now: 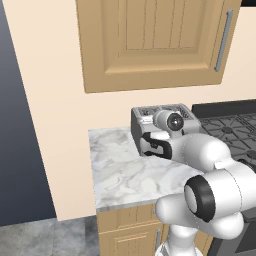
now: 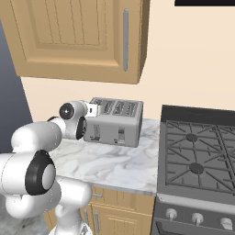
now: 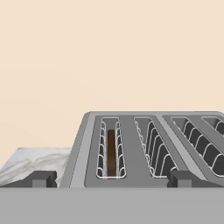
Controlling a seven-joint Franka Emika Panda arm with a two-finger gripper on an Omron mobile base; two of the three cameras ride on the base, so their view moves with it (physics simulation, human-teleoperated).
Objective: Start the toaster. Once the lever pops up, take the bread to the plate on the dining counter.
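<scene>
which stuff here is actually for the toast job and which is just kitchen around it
For the job:
toaster
lever
bread in the toaster's leftmost slot
gripper, open

Just around:
marble worktop
stove
wall cabinet

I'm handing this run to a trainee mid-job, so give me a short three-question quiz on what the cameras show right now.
1. True or false: the bread sits in the slot of the toaster nearest the marble worktop's open end.
2. Multiple choice: the gripper is (A) shut on the bread, (B) open, its fingertips level with the toaster's top, (C) pressing a stove knob.
3. Fill in: right of the toaster, as the right base view shows it, stands the ____.

Key: 1 true; 2 B; 3 stove.
</scene>
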